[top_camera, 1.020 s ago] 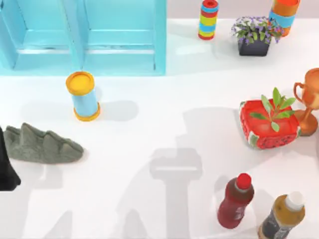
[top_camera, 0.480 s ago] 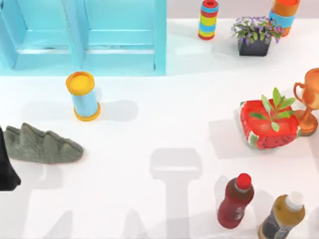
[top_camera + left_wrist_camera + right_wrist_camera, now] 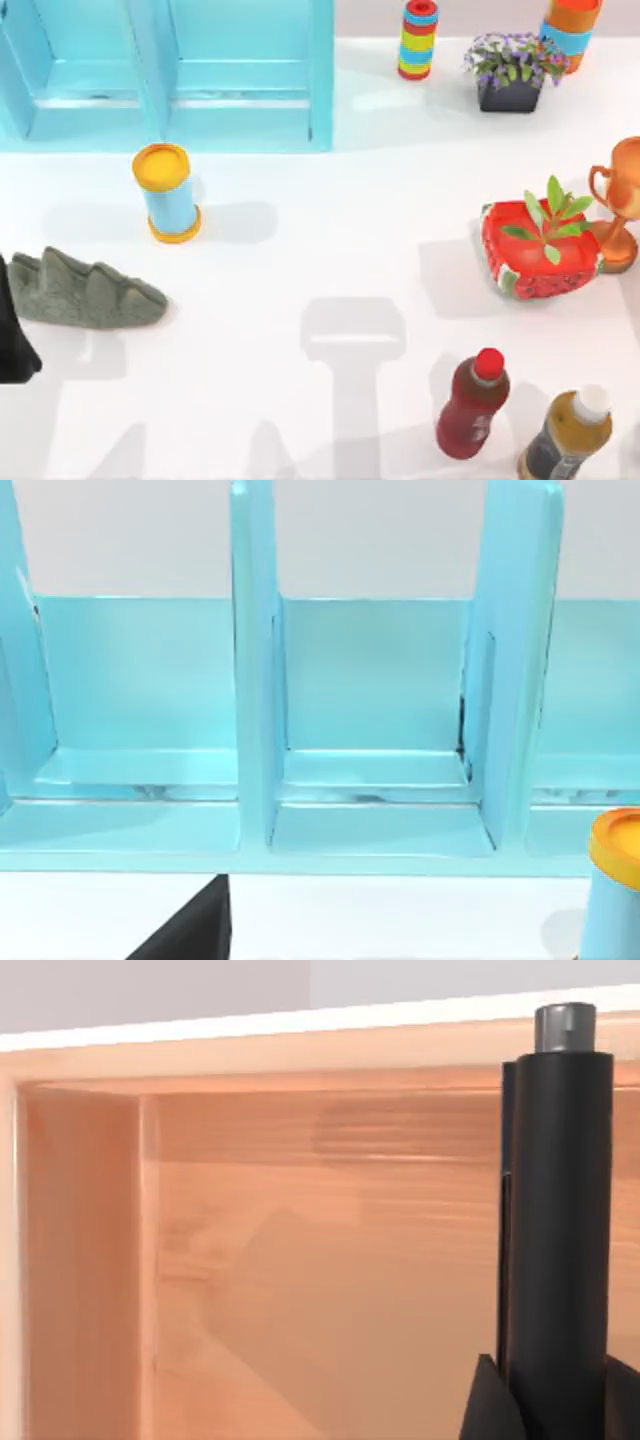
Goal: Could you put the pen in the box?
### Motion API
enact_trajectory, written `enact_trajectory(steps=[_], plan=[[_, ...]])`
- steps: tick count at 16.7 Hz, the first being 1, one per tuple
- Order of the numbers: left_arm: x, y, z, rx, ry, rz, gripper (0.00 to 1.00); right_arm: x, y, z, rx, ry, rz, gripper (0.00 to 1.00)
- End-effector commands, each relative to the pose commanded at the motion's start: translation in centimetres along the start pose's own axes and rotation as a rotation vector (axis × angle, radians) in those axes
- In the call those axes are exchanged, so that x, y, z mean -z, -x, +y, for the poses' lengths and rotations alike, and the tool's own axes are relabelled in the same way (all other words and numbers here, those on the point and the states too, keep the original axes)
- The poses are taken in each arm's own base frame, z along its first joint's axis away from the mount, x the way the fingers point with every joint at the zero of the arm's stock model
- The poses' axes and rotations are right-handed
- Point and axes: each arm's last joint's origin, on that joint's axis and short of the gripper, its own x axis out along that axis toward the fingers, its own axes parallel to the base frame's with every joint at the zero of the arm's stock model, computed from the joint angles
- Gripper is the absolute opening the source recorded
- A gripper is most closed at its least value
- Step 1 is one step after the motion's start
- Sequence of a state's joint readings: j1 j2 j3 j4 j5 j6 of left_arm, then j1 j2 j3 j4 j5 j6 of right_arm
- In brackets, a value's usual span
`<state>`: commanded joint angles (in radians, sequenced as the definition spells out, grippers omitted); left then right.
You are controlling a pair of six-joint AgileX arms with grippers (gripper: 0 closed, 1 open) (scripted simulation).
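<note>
the pen [image 3: 556,1220] apparently sits in the right gripper, jaw state indeterminate; table shadows look unchanged, giving no sign of transport toward the box [image 3: 170,75].

No writing can be read anywhere; the dark label on the brown bottle [image 3: 565,437] is too small to make out.

A smooth white tabletop [image 3: 300,260] is catching soft grey shadows, while a pale orange wooden box is lying open beneath the right gripper.
</note>
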<state>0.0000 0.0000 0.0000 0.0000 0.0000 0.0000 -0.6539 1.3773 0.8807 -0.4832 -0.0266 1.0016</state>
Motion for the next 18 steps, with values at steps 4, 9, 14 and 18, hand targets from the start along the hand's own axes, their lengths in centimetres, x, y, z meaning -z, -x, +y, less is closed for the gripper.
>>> enact_trajectory(steps=[4, 9, 14, 18], plan=[[0.0, 0.0, 0.0, 0.0, 0.0, 0.0, 1.0, 2.4, -0.3, 1.6, -0.065, 0.089, 0.036, 0.0], [0.0, 0.0, 0.0, 0.0, 0.0, 0.0, 1.0, 4.3, -2.1, 2.0, -0.082, 0.109, 0.032, 0.0], [0.0, 0.0, 0.0, 0.0, 0.0, 0.0, 1.0, 4.0, -4.4, 0.4, -0.016, 0.017, 0.005, 0.0], [0.0, 0.0, 0.0, 0.0, 0.0, 0.0, 1.0, 3.6, -5.0, -0.2, 0.006, -0.018, -0.011, 0.0]])
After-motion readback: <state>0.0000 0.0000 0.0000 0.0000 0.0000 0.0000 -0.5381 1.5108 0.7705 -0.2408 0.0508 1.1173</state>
